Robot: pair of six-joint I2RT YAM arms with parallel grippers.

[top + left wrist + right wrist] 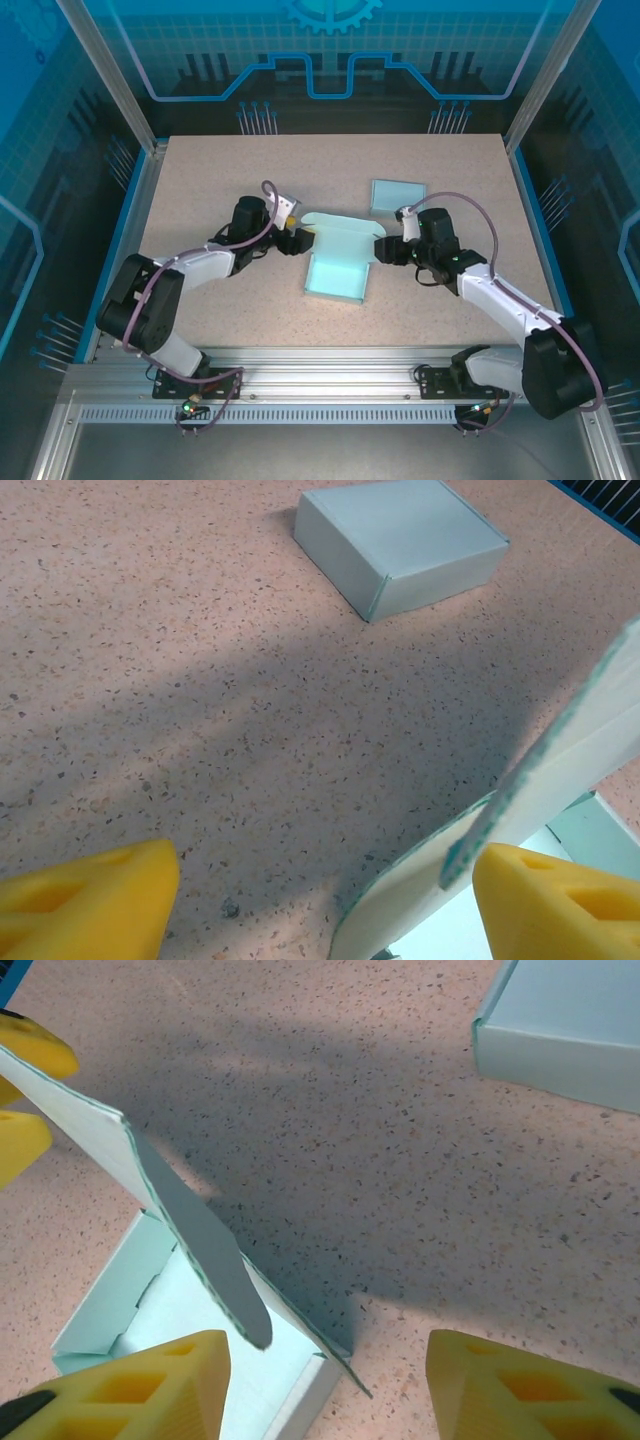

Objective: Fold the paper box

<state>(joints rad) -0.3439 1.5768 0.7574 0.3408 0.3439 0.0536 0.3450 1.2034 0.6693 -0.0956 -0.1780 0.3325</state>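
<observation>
At the near edge of the counter (220, 320) the two arms reach in toward the middle, one from each side. The paper box (335, 272) lies between them as an open, pale blue-green tray, roughly central on the counter, with its rear flap (340, 226) raised along the far side. The left end effector (292, 238) sits at the left end of that flap. Its wrist view shows its yellow fingers (90, 900) spread wide, with the tilted flap edge just beside one of them and bare counter across the rest of the gap, so nothing is pinched. The right end effector (383, 250) is at the flap's right end. Its yellow fingers (530, 1385) are also apart, and the rounded tip of the flap hangs over the tray corner close to the finger on the left of that view; I cannot tell whether they touch. Farther back, beyond the right end of the flap, a closed box (398, 194) of the same colour rests flat on the counter, apart from both end effectors.
</observation>
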